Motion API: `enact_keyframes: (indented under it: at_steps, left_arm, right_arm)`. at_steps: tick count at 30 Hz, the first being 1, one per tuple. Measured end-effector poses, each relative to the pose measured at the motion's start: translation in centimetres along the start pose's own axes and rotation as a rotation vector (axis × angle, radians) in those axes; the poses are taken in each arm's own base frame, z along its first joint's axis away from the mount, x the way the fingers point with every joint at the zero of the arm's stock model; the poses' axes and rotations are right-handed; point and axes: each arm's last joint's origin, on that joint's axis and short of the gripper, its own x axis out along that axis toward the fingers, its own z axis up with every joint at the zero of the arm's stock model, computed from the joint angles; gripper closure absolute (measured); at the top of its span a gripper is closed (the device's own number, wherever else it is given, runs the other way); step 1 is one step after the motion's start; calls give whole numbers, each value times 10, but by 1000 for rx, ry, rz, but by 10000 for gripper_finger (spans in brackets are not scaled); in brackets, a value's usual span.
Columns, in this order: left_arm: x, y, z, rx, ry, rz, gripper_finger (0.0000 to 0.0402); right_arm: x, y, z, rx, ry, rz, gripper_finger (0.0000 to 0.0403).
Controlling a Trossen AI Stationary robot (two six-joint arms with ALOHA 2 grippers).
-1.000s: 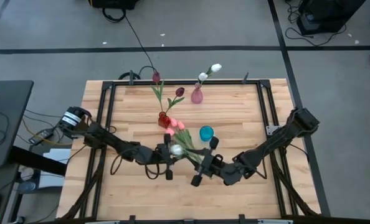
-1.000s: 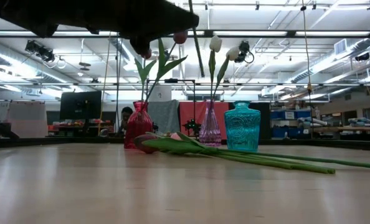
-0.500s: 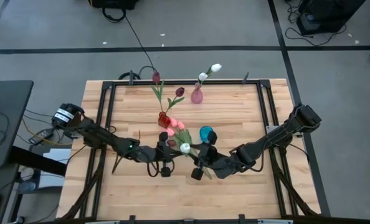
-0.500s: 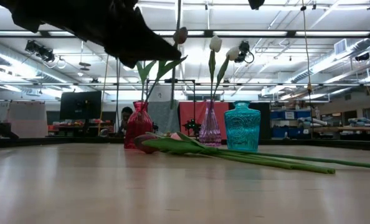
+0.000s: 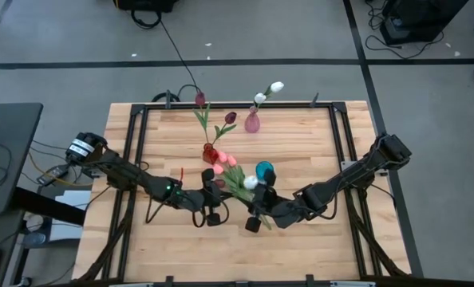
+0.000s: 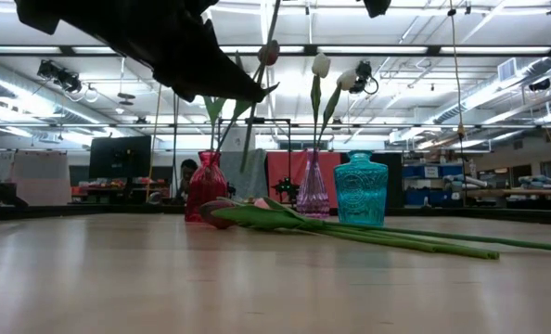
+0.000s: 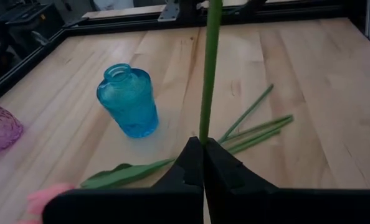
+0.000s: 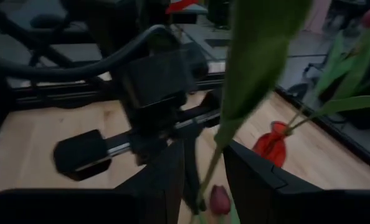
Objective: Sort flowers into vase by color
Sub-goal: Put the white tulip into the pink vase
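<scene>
My left gripper (image 7: 203,146) is shut on the green stem of a white tulip (image 5: 250,182), which is held above the table near the teal vase (image 5: 264,170). My right gripper (image 8: 207,174) is open. Its fingers stand on either side of the same stem (image 8: 211,163), below a broad leaf (image 8: 260,56), and touch nothing. Pink tulips (image 5: 225,163) lie on the table with their stems (image 7: 253,127) running toward the near right. The red vase (image 5: 210,151) holds maroon tulips, and the purple vase (image 5: 252,121) holds white ones. My left gripper pinches the white tulip's thin green stem (image 7: 202,127) between its two shut fingers. The stem runs straight on from the fingertips. The flower is lifted clear of the table, and in the low view its stem (image 6: 260,102) slants high above the wood.
The three vases stand close together at the table's middle and far side, seen in the low view as red (image 6: 207,186), purple (image 6: 313,190) and teal (image 6: 360,188). A black frame (image 5: 138,127) runs around the tabletop. Bare wood lies along the near edge and both sides.
The white tulip's head has moved toward the table's right and slightly toward the far edge, nearer the teal vase. Its stem has swung from leaning one way to slanting the other in the low view. The left arm has shifted with it; the right gripper has edged closer.
</scene>
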Motion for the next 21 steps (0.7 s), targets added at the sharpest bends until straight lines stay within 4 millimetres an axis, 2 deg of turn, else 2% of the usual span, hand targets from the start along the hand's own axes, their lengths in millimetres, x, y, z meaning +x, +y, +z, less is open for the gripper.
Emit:
enact_keyframes:
  at_steps: [8,13,16,21]
  left_arm:
    - [0,1,-4,23,34,2,401]
    - [0,1,-4,23,33,6,398]
    - [0,1,-3,20,27,11,386]
    - [0,1,-1,-5,6,12,341]
  right_arm:
    - [0,0,0,-29,-3,-15,292]
    - [0,-1,0,-32,-6,-37,353]
    - [-1,-2,-1,-34,-7,-70,390]
    - [-6,-8,-1,-12,24,-105,381]
